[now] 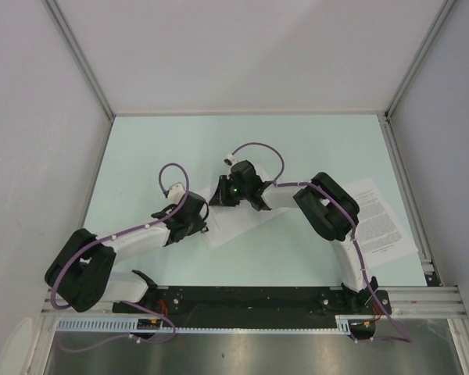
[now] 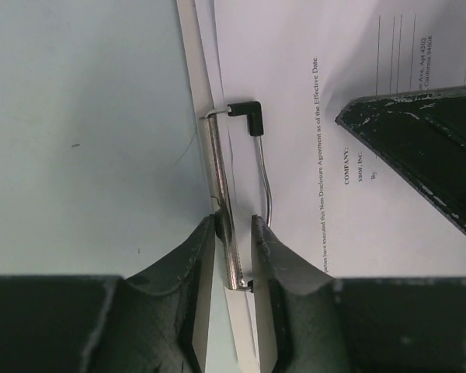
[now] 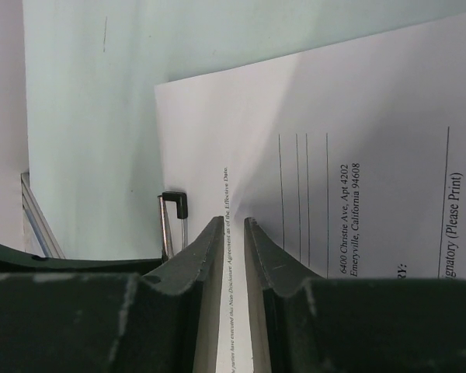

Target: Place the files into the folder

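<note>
Left tool (image 2: pixel 231 225) is closed on the silver bar of the clip (image 2: pixel 216 163), one finger either side, apparently squeezing it; right tool (image 3: pixel 233 225) is shut to a narrow slit on the printed sheet (image 3: pixel 295 101), with paper between the jaws.

Key relation: the clip bar runs straight away from the left tool along the short edge of the folder (image 2: pixel 193 54); the held sheet lies just right of that bar in the left wrist view, its edge beside the bar and under the wire handle. Whether it is already beneath the clamp cannot be told.

In the top view, the right tool (image 1: pixel 233 191) sits beyond and right of the left tool (image 1: pixel 195 219), both near the folder's left edge. The likely step is to slide the sheet edge toward the clip while it is held open.

A second printed sheet (image 1: pixel 379 219) lies well apart, far right, nearer the right arm; a third is not made out.
</note>
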### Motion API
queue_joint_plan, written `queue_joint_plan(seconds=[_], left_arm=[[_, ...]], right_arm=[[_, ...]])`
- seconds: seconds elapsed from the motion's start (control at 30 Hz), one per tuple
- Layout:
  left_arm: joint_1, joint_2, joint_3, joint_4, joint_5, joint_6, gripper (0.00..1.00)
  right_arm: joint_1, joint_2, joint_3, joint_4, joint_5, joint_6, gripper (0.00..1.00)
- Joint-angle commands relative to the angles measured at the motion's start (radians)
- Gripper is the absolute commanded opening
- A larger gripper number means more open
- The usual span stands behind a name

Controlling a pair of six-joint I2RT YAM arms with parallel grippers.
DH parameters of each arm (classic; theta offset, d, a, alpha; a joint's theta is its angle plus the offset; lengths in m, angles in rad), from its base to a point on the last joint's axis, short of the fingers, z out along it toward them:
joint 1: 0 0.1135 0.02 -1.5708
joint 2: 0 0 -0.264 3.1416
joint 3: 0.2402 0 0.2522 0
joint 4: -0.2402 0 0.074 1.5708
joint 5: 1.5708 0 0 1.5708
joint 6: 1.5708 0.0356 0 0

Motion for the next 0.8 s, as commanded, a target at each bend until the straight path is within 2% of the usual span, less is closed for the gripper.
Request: queue_joint_plan(seconds=[0.0,0.17,0.2,0.23,0.27,0.37,0.43,0.53,0.57,0.63,0.7,0.73,0.77], left_arm=[[0.0,0.015,0.015,-0.075,0.012,-0.034,0.0],[0.003,0.048,0.088,-0.175,-0.009,-0.029,0.0],[0.003,0.044,0.092,-0.187,-0.009,-0.025,0.06],[0.002,0.015,0.09,-0.171,-0.011,-0.009,0.17],[0.002,-0.014,0.078,-0.166,-0.017,0.009,0.41],[0.003,-0.121,0.079,-0.189,-0.067,0.064,0.63],[0.003,-0.166,0.105,-0.248,-0.101,0.121,0.71],[0.003,-0.258,0.148,-0.249,-0.108,0.216,0.78],[0.005,-0.29,0.151,-0.214,-0.041,0.253,0.79],[0.005,-0.304,0.177,-0.151,0.027,0.313,0.8],[0.003,-0.298,0.188,-0.091,0.17,0.353,0.84],[-0.004,-0.292,0.199,-0.06,0.203,0.353,0.84],[-0.007,-0.274,0.199,0.008,0.242,0.354,0.84]], right_arm=[[0.014,0.046,-0.004,-0.085,0.024,-0.01,0.21],[0.004,0.03,-0.007,-0.072,-0.007,-0.009,0.22],[0.004,0.027,-0.005,-0.056,-0.016,-0.01,0.22],[0.003,0.023,-0.005,-0.045,-0.032,-0.012,0.23],[0.001,0.018,-0.005,-0.036,-0.04,-0.012,0.23],[-0.003,-0.014,0.001,-0.016,-0.059,-0.009,0.27],[-0.005,-0.055,0.013,-0.037,-0.057,-0.01,0.29],[-0.013,-0.153,0.019,-0.112,-0.011,-0.025,0.41],[-0.026,-0.186,0.019,-0.181,0.037,-0.032,0.52],[-0.049,-0.273,0.019,-0.335,0.102,-0.058,0.67],[-0.101,-0.359,0.019,-0.454,0.237,-0.085,0.75],[-0.124,-0.383,0.018,-0.591,0.301,-0.093,0.84],[-0.175,-0.405,0.015,-0.655,0.451,-0.093,0.87]])
